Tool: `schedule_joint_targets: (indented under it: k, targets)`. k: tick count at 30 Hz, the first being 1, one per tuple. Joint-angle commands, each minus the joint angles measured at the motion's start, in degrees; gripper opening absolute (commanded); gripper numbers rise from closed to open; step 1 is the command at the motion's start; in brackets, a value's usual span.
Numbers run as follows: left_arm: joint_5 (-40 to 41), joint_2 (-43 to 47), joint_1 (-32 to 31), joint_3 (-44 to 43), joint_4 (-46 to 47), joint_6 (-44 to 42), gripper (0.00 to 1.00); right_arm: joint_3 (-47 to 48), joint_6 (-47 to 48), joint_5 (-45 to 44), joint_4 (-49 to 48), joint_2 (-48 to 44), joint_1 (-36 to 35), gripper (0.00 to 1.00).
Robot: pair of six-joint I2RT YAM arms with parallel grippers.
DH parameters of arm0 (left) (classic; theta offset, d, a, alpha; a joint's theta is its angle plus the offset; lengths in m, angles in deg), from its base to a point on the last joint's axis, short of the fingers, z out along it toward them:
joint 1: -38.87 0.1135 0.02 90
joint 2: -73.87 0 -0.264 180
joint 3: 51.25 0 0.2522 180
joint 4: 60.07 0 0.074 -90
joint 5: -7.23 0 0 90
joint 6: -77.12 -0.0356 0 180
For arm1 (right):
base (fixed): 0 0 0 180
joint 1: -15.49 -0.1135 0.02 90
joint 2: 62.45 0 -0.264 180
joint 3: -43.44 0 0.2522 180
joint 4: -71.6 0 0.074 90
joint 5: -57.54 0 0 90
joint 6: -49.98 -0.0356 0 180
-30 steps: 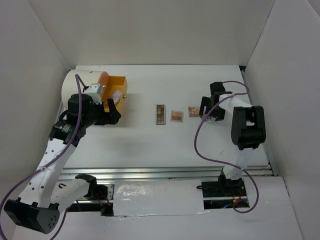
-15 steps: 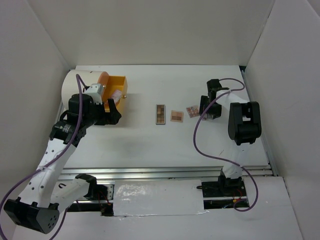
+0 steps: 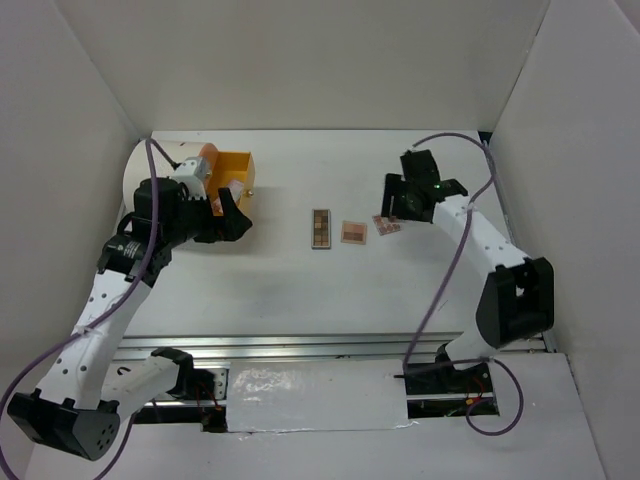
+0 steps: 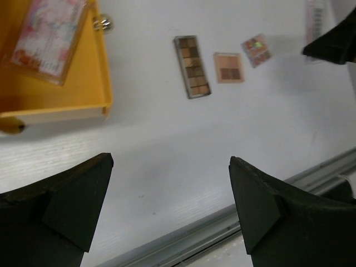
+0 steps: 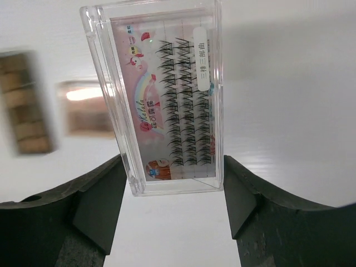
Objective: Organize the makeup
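My right gripper [image 5: 173,167] is shut on a clear-packaged pinkish lash card [image 5: 161,100] and holds it off the table; in the top view the gripper [image 3: 397,205] is right of the row of makeup. On the table lie a narrow brown eyeshadow palette [image 3: 320,228], a small square peach palette [image 3: 353,232] and a small colourful card [image 3: 386,224]. My left gripper [image 4: 171,161] is open and empty above bare table, beside the orange drawer [image 3: 240,165]. Another pinkish card [image 4: 50,33] lies in the drawer. No lip tubes show.
The large white cylinder [image 3: 150,165] stands at the far left with the orange drawer pulled out to its right. White walls close in the table on three sides. A metal rail [image 3: 330,345] runs along the near edge.
My right arm has stretched out and its gripper has moved left and away with the lash card, lifting it. My left gripper has shifted slightly by the drawer.
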Motion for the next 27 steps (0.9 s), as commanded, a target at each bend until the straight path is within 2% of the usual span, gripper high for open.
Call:
schedule_joint_targets:
  k: [1,4,7,11,16,20,23,26,27]
  targets:
    - [-12.60,-1.12,-0.19,-3.33,6.43,6.70,0.99,-0.22,-1.71,3.14,-1.38,-6.74,-11.51,0.40]
    - [-19.56,-2.26,-0.19,-2.02,13.63,14.70,0.99,-1.62,-1.44,10.50,-6.38,-10.79,-21.18,0.40]
    - [-25.01,-3.67,-0.28,-1.40,19.96,20.85,0.99,-0.59,-3.10,10.91,-10.25,-12.90,-28.81,0.40]
    - [-28.38,-4.64,-0.45,-0.43,26.74,26.04,0.99,2.58,-5.31,15.80,-12.80,-12.12,-33.59,0.39]
    - [-24.87,-4.81,-0.54,-0.61,23.32,24.39,0.93,4.34,-6.63,16.53,-16.58,-10.89,-39.38,0.39]
    - [-25.04,-5.16,-0.54,0.62,23.41,24.30,0.89,6.45,-7.51,15.82,-16.94,-9.39,-40.10,0.40]
    - [-22.33,-6.48,-0.54,-0.69,19.55,22.54,0.85,7.60,-7.51,15.81,-16.85,-9.30,-40.10,0.40]
    - [-20.91,-7.89,-0.54,-2.19,16.56,21.48,0.75,6.81,-7.94,15.82,-18.25,-10.27,-40.19,0.41]
    - [-21.17,-8.32,-0.54,-2.19,16.64,21.57,0.65,6.81,-8.03,15.64,-18.43,-10.18,-40.36,0.41]
